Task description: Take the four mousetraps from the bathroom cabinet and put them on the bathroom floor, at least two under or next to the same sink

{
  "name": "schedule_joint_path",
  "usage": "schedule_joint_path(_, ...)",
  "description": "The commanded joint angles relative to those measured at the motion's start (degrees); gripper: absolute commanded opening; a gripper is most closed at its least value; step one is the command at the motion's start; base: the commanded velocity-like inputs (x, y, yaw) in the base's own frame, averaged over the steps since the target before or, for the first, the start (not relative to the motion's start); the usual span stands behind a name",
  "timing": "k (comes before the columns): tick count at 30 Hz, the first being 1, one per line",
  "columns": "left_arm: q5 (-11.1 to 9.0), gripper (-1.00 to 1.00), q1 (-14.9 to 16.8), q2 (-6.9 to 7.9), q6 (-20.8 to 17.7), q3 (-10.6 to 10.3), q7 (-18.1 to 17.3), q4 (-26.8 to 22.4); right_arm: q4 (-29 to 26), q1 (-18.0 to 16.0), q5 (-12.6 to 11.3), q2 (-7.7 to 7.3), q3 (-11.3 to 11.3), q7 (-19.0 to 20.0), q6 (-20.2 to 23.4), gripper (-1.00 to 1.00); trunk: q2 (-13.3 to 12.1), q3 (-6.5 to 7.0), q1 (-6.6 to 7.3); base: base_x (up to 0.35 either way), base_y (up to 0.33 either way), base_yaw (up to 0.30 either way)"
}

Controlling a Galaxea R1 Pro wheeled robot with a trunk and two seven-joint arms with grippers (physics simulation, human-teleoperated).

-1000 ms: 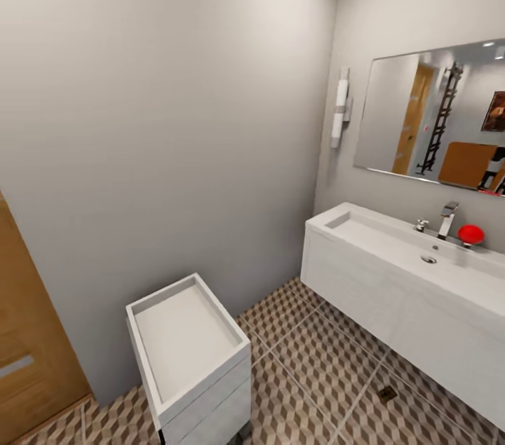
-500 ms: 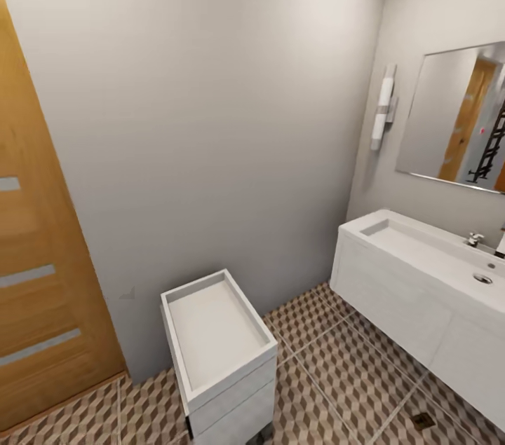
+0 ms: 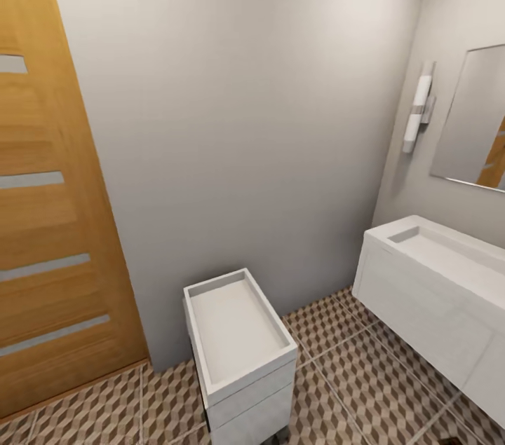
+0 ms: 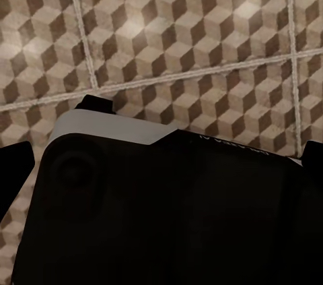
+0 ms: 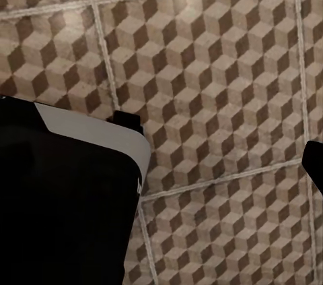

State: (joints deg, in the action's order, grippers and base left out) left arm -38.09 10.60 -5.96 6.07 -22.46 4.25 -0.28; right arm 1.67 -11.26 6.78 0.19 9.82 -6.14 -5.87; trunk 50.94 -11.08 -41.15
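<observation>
The mousetraps are out of view; the cabinet is in the middle of the head view. The bathroom floor, tiled in brown and beige cubes, runs along the bottom of the head view and lies under both wrist cameras. A white wall-hung sink is at the right. My left gripper hangs above the tiles, its dark fingertips far apart at the picture's edges, empty. On my right gripper one fingertip shows at the edge, with nothing held.
The white open-topped cabinet stands on the floor against the grey wall. An orange-brown wooden door with pale slots is at the left. A mirror and a wall lamp hang above the sink. My black base shows below both wrists.
The head camera has turned left: the door has come far into view, while the sink and mirror have slid to the right edge. The tap and red object have left the picture.
</observation>
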Motion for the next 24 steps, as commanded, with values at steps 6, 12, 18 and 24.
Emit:
schedule_joint_path(6,-0.31,1.00,0.04,-0.02,0.16,-0.48,0.23,0.01,0.20,-0.08,0.60,0.06,0.06,-0.27,-0.18,1.00,0.06,-0.08,-0.01,0.000,0.000,0.027)
schedule_joint_path(12,-0.31,1.00,0.04,-0.02,0.17,-0.48,0.23,0.01,0.22,-0.08,0.60,0.07,0.03,-0.12,-0.14,1.00,0.06,-0.08,-0.01,0.000,0.000,0.007)
schedule_joint_path(18,-0.31,1.00,0.04,-0.02,0.17,-0.48,0.23,0.01,0.25,-0.08,0.60,0.09,0.07,-0.03,-0.12,1.00,0.06,-0.08,-0.01,0.000,0.000,0.001)
schedule_joint_path(24,-0.31,1.00,0.04,-0.02,0.17,-0.48,0.23,0.01,0.26,-0.08,0.60,0.14,0.07,-0.03,-0.11,1.00,0.06,-0.08,-0.01,0.000,0.000,0.000)
